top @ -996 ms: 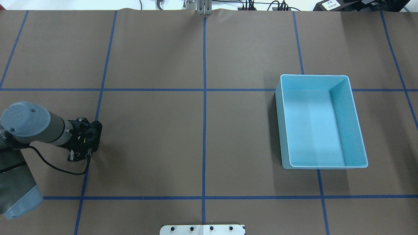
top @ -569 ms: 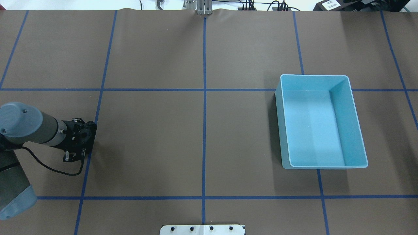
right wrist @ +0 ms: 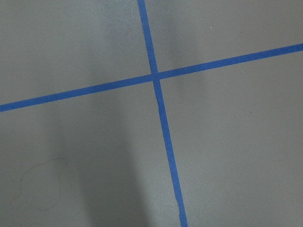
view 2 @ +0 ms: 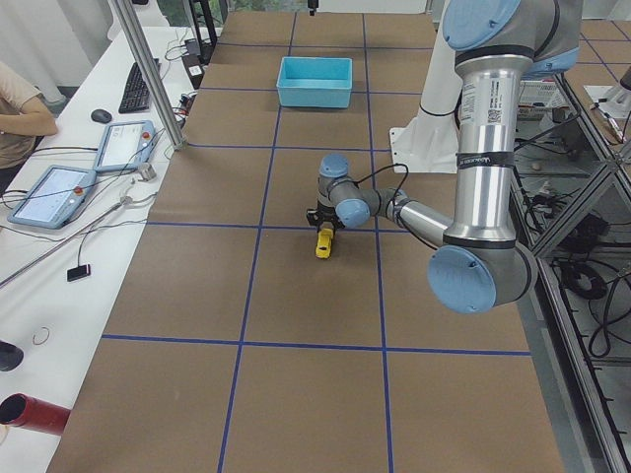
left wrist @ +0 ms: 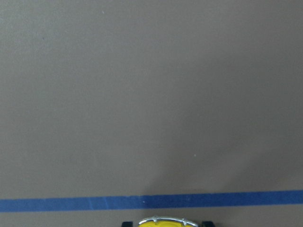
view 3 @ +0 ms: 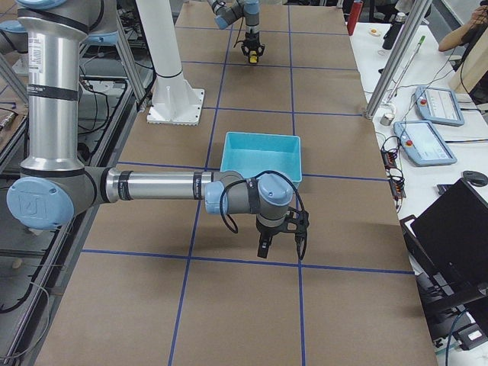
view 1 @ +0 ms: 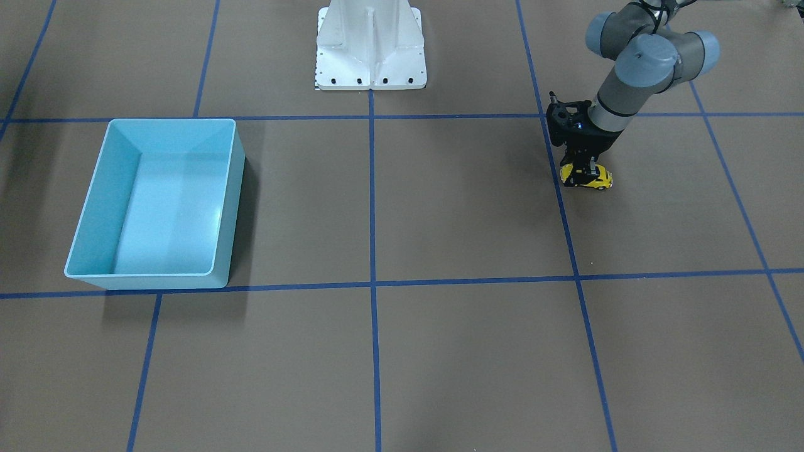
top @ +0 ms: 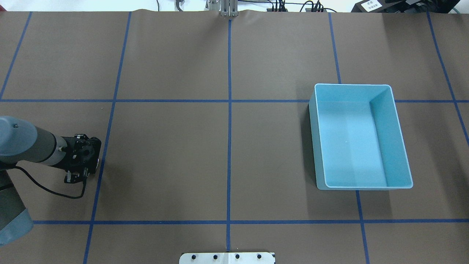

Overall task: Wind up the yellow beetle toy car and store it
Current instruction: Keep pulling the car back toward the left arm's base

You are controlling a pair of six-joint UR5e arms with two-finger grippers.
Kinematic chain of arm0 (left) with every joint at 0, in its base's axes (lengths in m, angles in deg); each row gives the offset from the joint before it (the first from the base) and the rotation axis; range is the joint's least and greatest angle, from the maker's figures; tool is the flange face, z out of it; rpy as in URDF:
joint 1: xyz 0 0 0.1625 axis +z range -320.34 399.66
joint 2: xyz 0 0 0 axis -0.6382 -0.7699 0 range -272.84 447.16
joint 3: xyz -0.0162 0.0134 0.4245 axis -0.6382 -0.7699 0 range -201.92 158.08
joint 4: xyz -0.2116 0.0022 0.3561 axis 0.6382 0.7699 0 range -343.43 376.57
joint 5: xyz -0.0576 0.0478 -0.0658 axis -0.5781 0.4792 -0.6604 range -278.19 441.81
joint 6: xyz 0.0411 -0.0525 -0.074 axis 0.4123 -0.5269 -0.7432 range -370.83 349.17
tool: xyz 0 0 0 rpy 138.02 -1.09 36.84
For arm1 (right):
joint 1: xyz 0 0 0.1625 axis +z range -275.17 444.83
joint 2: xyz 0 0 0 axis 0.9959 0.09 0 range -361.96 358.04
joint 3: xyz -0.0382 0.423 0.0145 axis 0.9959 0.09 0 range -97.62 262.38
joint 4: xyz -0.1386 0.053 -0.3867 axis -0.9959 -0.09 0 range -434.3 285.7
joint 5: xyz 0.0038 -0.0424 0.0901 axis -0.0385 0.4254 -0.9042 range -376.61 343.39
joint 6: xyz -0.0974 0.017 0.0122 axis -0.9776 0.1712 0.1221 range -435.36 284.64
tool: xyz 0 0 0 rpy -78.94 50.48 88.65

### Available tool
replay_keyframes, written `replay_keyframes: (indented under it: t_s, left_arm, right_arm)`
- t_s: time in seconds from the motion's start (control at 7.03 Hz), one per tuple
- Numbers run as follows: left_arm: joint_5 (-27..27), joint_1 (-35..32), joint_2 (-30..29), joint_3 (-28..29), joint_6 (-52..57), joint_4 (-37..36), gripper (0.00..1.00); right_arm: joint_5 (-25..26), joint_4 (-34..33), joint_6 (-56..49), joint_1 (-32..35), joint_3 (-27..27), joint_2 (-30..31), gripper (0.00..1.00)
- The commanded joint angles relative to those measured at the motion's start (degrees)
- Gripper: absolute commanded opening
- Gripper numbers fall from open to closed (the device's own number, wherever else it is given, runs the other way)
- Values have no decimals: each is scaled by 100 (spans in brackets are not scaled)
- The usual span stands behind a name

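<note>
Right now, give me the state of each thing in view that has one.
left gripper: shut on the yellow beetle toy car.
yellow beetle toy car: on its wheels on the table, not in the bin.
right gripper: over bare table; open.
light-blue bin: upright, empty.

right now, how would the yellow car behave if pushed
The yellow beetle toy car would probably roll: it sits on wheels on the table. Its rounded, glossy shell may slip in the left claw. Tiny, so probably light.
</note>
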State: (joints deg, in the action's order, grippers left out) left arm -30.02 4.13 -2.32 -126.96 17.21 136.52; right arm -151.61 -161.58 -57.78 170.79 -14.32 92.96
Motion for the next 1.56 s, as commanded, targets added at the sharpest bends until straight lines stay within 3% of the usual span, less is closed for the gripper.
replay_keyframes:
  t_s: [0.0,1.42]
  left_arm:
    - [-128,-77,79,123,9,247,8]
    - [-542,-376,370,387,26,986,8]
  right_arm:
    - [0,1,0,0,2,-9,100]
    - [26,10,9,-193,125,-53,100]
